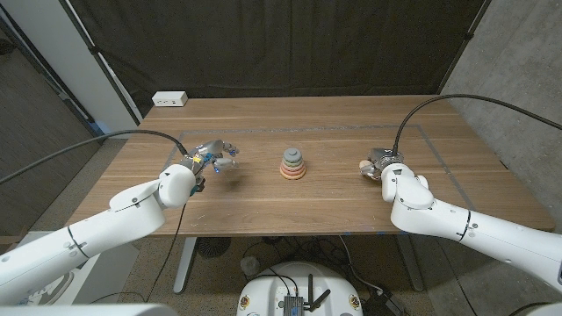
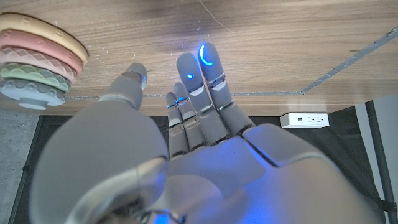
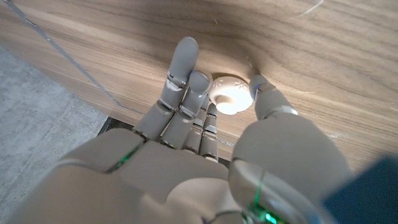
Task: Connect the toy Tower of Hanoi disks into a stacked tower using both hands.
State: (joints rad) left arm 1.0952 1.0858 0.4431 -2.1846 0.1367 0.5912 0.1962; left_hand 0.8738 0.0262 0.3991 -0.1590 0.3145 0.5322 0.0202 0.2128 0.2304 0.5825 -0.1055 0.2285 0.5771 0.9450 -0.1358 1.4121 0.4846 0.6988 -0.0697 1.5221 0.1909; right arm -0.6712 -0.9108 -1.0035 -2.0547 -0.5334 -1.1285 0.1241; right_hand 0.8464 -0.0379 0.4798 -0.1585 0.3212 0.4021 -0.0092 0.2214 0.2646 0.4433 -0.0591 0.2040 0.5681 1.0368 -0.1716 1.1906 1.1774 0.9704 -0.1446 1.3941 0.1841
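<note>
The stacked tower (image 1: 293,164) of pastel disks, widest at the base, stands on the bench (image 1: 334,211) between both hands; the left hand (image 1: 213,159) hovers beside it, fingers apart and holding nothing; the right hand (image 1: 378,165) pinches a small cream disk (image 3: 230,94) against the bench.

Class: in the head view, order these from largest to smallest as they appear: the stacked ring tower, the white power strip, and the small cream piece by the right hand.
1. Pastel stacked ring tower.
2. White power strip, though it lies farther from the camera, so this is unsure.
3. Small cream piece, partly hidden by the right hand.
</note>
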